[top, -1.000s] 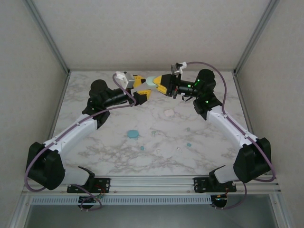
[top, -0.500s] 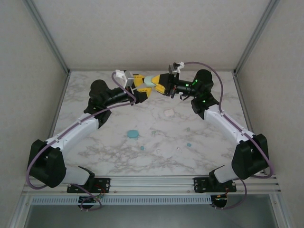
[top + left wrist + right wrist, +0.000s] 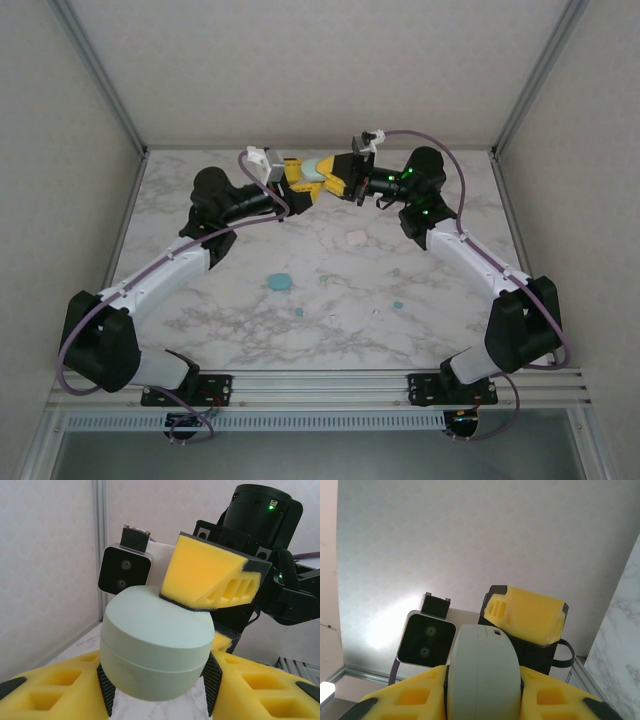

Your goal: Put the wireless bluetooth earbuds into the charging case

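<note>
**Both grippers on the green case, far centre of table**

Near edge: both arm bases are bolted to the rail. The marble table in front of them is open across its middle. The wireless bluetooth earbuds lie loose here, apart from one another: a teal bud near centre, a second teal bud to the right, and smaller pale ones between and beyond them, too small to tell colour for certain. A teal rounded case sits left of centre. A white case sits further back, right of centre. No arm touches any of these.

Far end: both arms reach up and inward, with elbows out toward the side walls, and meet above the rear strip of the table, close to the back wall. The left gripper and right gripper face each other with the pale green charging case between them.

Left wrist view: the left gripper's black pads lie against both sides of the case's lower half, apparently pinching it. A yellow finger of the right gripper presses on the lid.

Right wrist view: the right gripper clamps the case edge-on between its fingers.
</note>
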Action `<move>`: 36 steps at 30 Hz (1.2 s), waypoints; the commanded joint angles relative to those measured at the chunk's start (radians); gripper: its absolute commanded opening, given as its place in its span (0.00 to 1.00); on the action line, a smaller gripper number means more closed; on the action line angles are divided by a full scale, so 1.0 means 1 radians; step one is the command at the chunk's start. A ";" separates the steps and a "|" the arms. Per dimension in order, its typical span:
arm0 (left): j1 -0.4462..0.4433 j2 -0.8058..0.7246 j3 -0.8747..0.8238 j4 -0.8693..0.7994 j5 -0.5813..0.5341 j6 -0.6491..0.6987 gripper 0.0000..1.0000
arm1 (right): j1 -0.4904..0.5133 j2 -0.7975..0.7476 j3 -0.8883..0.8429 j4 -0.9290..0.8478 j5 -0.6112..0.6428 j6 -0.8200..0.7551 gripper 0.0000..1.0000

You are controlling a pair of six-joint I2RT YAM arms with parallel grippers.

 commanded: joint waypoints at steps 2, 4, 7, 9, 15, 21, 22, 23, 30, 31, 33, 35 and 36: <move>-0.012 0.009 0.034 0.034 0.002 0.001 0.54 | 0.009 0.012 0.022 0.045 0.012 0.012 0.16; -0.014 0.009 0.034 0.039 -0.003 0.000 0.56 | 0.010 0.012 0.020 0.044 0.014 0.012 0.16; -0.016 0.003 0.028 0.043 -0.019 0.003 0.57 | 0.009 0.012 0.016 0.037 0.017 0.010 0.16; -0.017 0.003 0.024 0.051 -0.024 0.002 0.57 | 0.011 0.013 0.016 0.025 0.019 0.003 0.16; -0.018 -0.003 0.014 0.064 -0.050 0.002 0.56 | 0.010 0.015 0.006 0.018 0.018 0.002 0.16; -0.020 0.003 0.023 0.039 -0.038 0.013 0.52 | 0.010 0.014 0.009 0.035 0.017 0.007 0.16; -0.021 0.002 0.023 0.035 -0.037 0.019 0.50 | 0.011 0.013 0.010 0.032 0.016 0.007 0.16; -0.022 0.002 0.023 0.028 -0.037 0.024 0.50 | 0.012 0.012 0.010 0.031 0.017 0.007 0.16; -0.029 0.006 0.034 0.008 -0.040 0.045 0.44 | 0.020 0.017 0.006 0.018 0.017 0.008 0.18; -0.030 0.008 0.035 0.005 -0.040 0.047 0.42 | 0.020 0.017 0.007 0.012 0.017 0.005 0.18; -0.033 0.009 0.041 -0.010 -0.037 0.056 0.40 | 0.020 0.017 0.005 0.006 0.018 0.000 0.18; -0.035 0.009 0.042 -0.013 -0.039 0.063 0.41 | 0.020 0.015 0.007 -0.009 0.022 -0.010 0.18; -0.036 0.009 0.042 -0.018 -0.043 0.067 0.44 | 0.020 0.014 0.006 -0.016 0.024 -0.013 0.18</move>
